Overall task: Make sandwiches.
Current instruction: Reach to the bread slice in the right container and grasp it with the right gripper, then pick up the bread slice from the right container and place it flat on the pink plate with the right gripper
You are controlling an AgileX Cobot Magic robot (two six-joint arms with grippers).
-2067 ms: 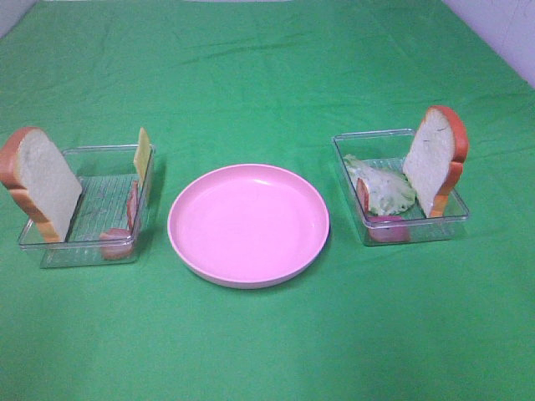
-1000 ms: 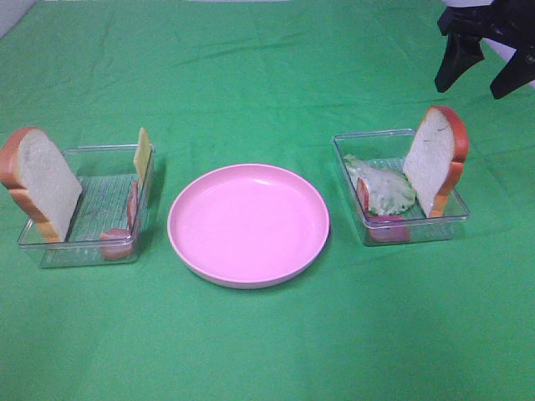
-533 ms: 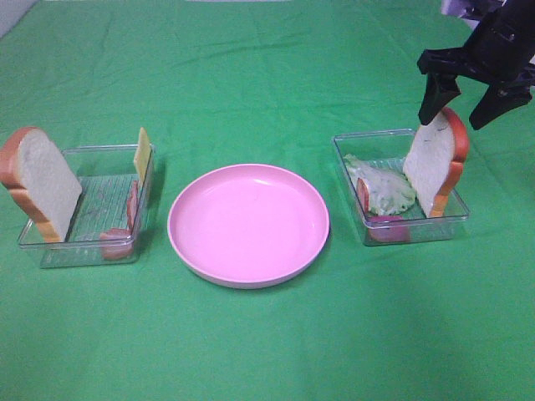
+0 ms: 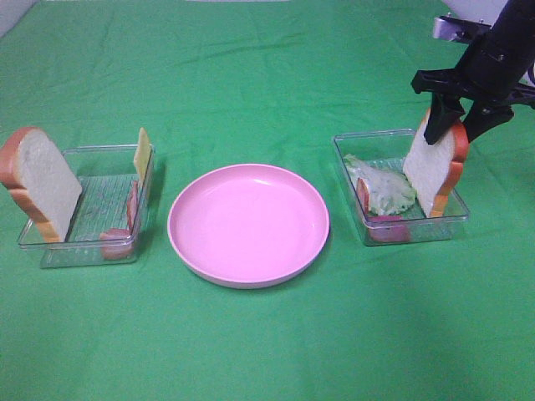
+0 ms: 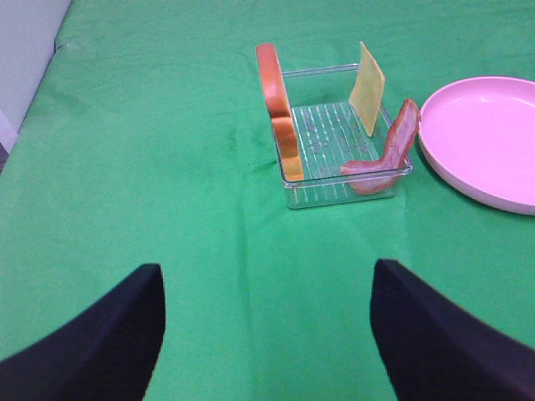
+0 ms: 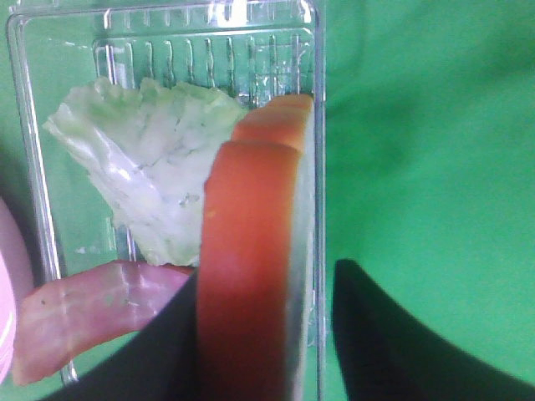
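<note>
While the sandwich parts lay unstacked, the right bread slice (image 4: 433,171) stood on edge at the right end of the right tray (image 4: 401,230), its white face turned left. The lettuce (image 4: 386,188) lay just left of it in the same tray, with the right bacon strip (image 6: 92,313) at the tray's near side. The right gripper (image 4: 456,134) straddled the top of that slice. Its finger on the lettuce side lay against the white face, and a thin gap showed at the other finger, so nothing was pinched. The pink plate (image 4: 251,280) sat between the trays. Far left, the left tray (image 4: 84,251) held the left bread slice (image 4: 42,180) upright, the cheese slice (image 4: 143,154) and the left bacon strip (image 4: 132,205). The left gripper (image 5: 267,334) hung with its fingers spread wide over the green cloth (image 5: 167,167), nearer than that tray.
</note>
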